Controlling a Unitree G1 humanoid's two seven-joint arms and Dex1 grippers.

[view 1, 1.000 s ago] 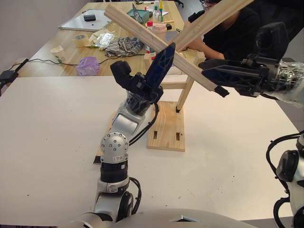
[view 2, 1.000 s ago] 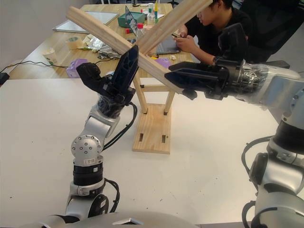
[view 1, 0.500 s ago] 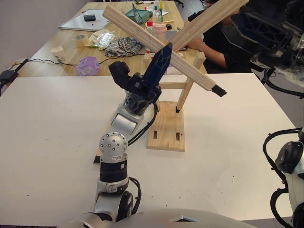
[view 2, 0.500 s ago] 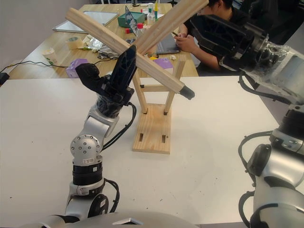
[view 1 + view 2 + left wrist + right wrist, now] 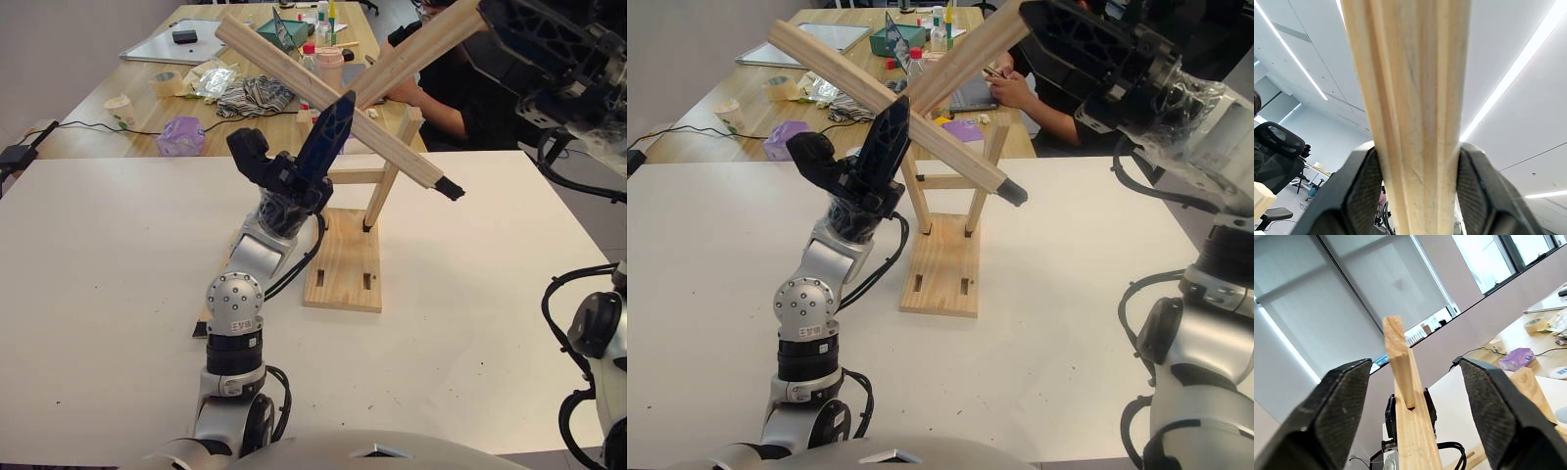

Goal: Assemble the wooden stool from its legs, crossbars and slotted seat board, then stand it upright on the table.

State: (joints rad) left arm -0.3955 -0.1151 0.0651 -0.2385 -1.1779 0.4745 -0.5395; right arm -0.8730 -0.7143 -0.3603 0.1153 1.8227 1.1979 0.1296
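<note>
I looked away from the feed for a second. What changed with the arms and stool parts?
The right end effector left the low end of the slanting leg and rose up and back to the top of the crossing leg, fingers open either side of it. The left end effector stays shut on the slanting leg; the seat board lies flat as before.

It was an office-like lab: ceiling strip lights (image 5: 1518,65), an office chair (image 5: 1278,142), window blinds (image 5: 1386,279), a cluttered wooden surface (image 5: 142,113).
</note>
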